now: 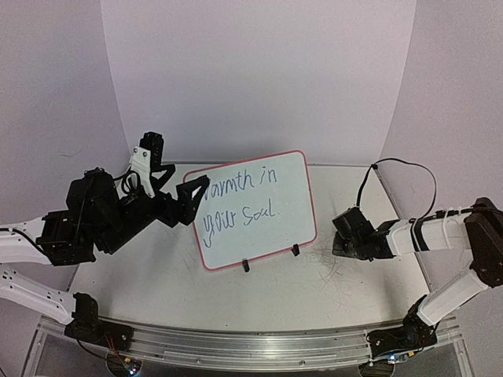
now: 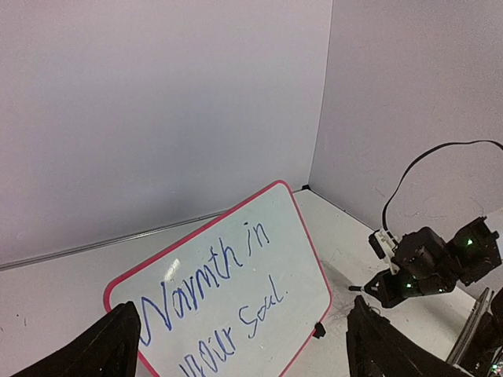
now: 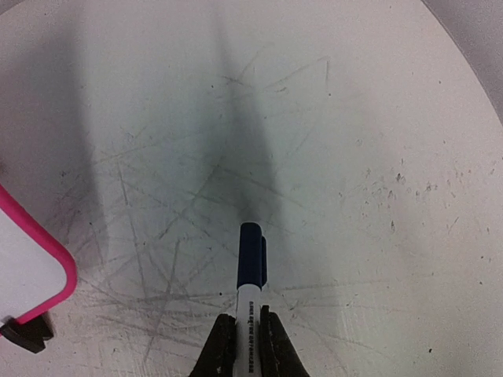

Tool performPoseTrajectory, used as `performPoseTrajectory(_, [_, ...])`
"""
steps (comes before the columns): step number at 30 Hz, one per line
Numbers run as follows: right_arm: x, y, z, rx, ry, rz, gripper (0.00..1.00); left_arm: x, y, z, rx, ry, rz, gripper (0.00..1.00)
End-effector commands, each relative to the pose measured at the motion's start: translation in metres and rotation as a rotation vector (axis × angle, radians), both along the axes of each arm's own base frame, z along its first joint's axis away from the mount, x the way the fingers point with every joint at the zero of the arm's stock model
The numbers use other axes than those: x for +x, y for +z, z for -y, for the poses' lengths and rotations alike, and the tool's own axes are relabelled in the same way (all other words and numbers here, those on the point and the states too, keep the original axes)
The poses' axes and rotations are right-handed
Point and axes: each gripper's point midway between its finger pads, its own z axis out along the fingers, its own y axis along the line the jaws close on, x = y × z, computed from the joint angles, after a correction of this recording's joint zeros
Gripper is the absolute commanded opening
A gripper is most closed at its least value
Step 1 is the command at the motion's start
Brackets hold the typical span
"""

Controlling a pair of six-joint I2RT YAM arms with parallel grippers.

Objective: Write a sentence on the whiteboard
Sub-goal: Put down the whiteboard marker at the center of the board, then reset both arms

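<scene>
While the sentence (image 1: 238, 201) fills the whiteboard (image 1: 277, 229) propped on the tabletop (image 1: 157, 290), the right hand (image 3: 246, 336) grips a capped marker (image 3: 251, 259) just right of it; the left hand (image 1: 195, 201) gapes wide at its left edge.

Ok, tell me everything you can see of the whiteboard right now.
The whiteboard is small and glossy white, with rounded corners and a thin pink-red frame. It stands leaning back on the table, with two black feet showing at its lower edge. Blue script reads "Warmth in your soul." The open left gripper overlaps its edge at the first letter in the top view; contact is unclear.
</scene>
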Motion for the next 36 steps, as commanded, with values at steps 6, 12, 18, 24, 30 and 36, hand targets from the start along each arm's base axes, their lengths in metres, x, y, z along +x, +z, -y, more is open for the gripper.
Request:
performPoseTrajectory(6, [-0.008,-0.009,-0.009,0.114,0.008,-0.003,0.31,0.003,0.041,-0.024,-0.037,0.071,0.063,0.92])
performPoseTrajectory(12, [-0.005,0.040,-0.013,0.156,0.041,0.071,0.48,0.007,0.044,-0.025,-0.016,0.105,0.060,0.95])
performPoseTrajectory(18, [-0.007,0.182,0.007,0.117,0.099,0.320,0.93,0.011,0.072,-0.040,-0.023,0.167,0.074,0.96])
performPoseTrajectory(24, [-0.042,0.368,0.054,0.131,0.078,0.710,0.98,0.008,0.128,-0.075,-0.098,0.236,0.137,0.97])
performPoseTrajectory(30, [-0.083,0.473,0.089,0.193,0.042,0.940,0.98,0.000,0.165,-0.097,-0.170,0.238,0.186,0.97])
performPoseTrajectory(36, [-0.078,0.465,0.098,0.158,-0.033,0.964,0.98,0.002,0.167,-0.102,-0.161,0.268,0.188,0.98])
